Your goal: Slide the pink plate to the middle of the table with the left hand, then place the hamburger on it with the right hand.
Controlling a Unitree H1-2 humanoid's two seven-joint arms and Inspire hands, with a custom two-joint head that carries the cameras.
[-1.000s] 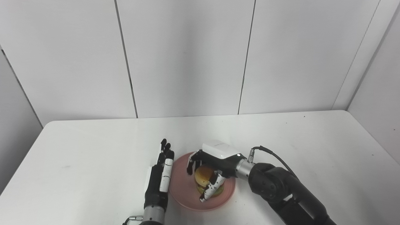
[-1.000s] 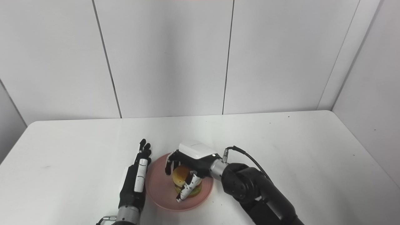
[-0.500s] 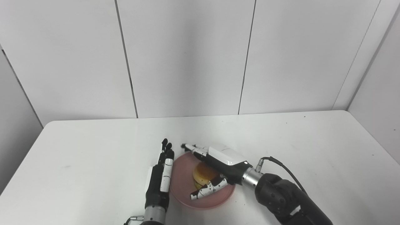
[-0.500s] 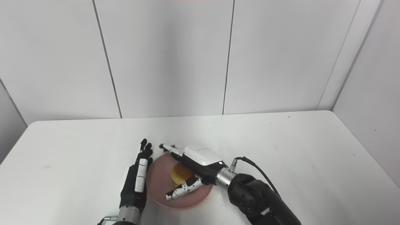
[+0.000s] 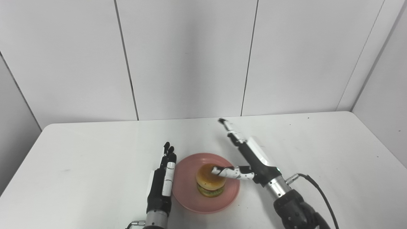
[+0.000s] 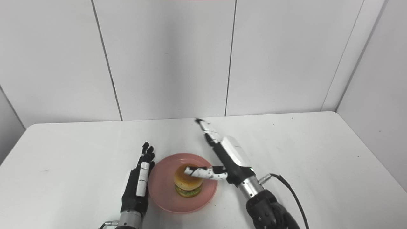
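Two hands: both held nothing.
Burger: layered tan-bun hamburger (image 5: 210,184) sat upright at the centre of the round pink plate (image 5: 187,198), so placing looked done.
Right hand (image 5: 251,157): fingers spread, thumb over the bun; whether it touched the bun was unclear. Likely just released.
Left hand (image 5: 162,179): flat, fingers straight, edge against the plate's left rim, probably steadying it.
Surface: plain white table (image 5: 82,165), plate near its front middle.
Room: pale grey panelled wall (image 5: 190,57) behind the plate.

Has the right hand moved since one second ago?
Yes. The right hand opened off the hamburger and drew back right of the pink plate, fingers now toward the wall.
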